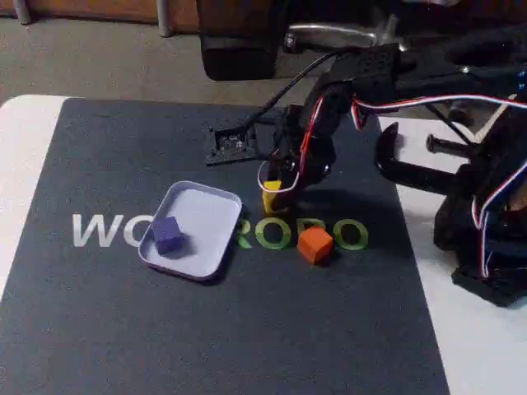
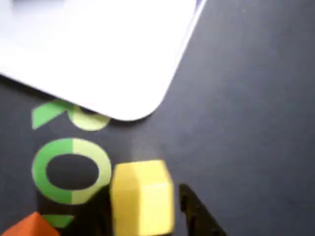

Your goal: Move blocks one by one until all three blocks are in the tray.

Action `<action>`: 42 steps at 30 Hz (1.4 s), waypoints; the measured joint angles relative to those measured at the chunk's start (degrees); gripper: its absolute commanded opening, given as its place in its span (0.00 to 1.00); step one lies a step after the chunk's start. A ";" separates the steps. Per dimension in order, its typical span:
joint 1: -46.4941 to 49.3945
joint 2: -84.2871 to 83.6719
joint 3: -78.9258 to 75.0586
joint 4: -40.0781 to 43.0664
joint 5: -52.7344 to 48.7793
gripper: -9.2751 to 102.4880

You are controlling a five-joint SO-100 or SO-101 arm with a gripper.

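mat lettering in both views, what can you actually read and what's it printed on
"WO": pale grey letters on the dark grey fabric mat, left of the pale lavender metal tray in the fixed view; the tray covers what follows.
"ROBO": green letters on the same mat, right of the tray; the orange cube hides part of the B.
Wrist view: a green "O" and part of another green letter, too cut off to read.
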 measured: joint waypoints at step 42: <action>-13.71 -2.81 -9.49 -6.68 33.22 0.18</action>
